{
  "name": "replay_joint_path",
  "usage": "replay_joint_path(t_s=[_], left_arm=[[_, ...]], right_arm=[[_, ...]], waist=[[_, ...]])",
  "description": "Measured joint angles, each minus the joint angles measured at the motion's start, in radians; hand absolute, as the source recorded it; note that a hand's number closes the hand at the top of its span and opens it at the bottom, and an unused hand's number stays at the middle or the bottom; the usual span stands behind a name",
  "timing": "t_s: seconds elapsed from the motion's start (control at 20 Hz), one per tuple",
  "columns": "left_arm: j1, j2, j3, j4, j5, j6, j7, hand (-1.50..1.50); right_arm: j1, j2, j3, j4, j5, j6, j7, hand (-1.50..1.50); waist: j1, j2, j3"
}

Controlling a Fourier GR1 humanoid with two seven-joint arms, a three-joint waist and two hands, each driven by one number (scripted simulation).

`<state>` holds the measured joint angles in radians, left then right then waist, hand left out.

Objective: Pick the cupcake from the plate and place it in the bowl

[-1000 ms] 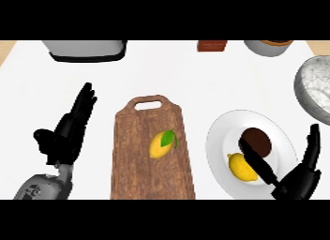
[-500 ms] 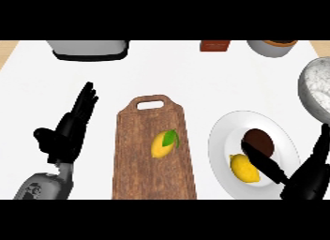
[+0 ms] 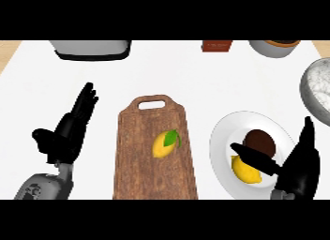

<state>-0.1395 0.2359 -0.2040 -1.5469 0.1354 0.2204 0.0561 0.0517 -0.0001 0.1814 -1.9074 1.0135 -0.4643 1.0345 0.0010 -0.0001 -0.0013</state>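
Observation:
A dark brown cupcake [image 3: 260, 141] sits on the white plate [image 3: 227, 136] at the right, with a yellow lemon [image 3: 246, 170] just in front of it. My right hand [image 3: 298, 165] is open at the plate's near right edge, thumb stretched over the plate between lemon and cupcake, fingers pointing up along the rim. The grey speckled bowl [image 3: 325, 91] stands at the right edge, behind the plate, partly cut off. My left hand [image 3: 67, 132] rests open at the left, fingers up.
A wooden cutting board [image 3: 154, 154] with a lemon and leaf [image 3: 163, 145] lies in the middle. At the back stand a grey appliance [image 3: 92, 48], a brown box [image 3: 217, 45] and a grey pot [image 3: 277, 47].
My right hand has slid a little left and forward along the plate's edge, thumb staying over the plate. The left hand has not moved.

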Motion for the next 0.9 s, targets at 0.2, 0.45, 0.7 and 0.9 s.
replay_joint_path(t_s=[0.2, 0.45, 0.7, 0.9], left_arm=[[-0.007, -0.013, 0.021, 0.007, -0.015, -0.020, 0.008, 0.00], [-0.004, -0.048, 0.026, 0.012, -0.050, -0.027, 0.006, 0.00], [-0.001, -0.059, 0.050, 0.014, -0.061, -0.044, 0.002, 0.00], [-0.004, -0.069, 0.059, 0.004, -0.074, -0.055, 0.022, 0.00]], right_arm=[[0.029, -0.001, 0.013, -0.011, -0.034, 0.002, -0.010, -1.50], [0.041, 0.000, 0.052, -0.036, -0.026, -0.012, -0.012, -1.50], [0.076, -0.007, 0.060, -0.070, -0.075, -0.059, -0.052, -1.50], [0.105, -0.005, 0.051, -0.060, -0.132, -0.108, -0.113, -1.50]], waist=[[-0.002, 0.000, 0.001], [-0.002, -0.001, 0.001], [-0.003, -0.001, 0.001], [-0.003, -0.001, 0.001]])
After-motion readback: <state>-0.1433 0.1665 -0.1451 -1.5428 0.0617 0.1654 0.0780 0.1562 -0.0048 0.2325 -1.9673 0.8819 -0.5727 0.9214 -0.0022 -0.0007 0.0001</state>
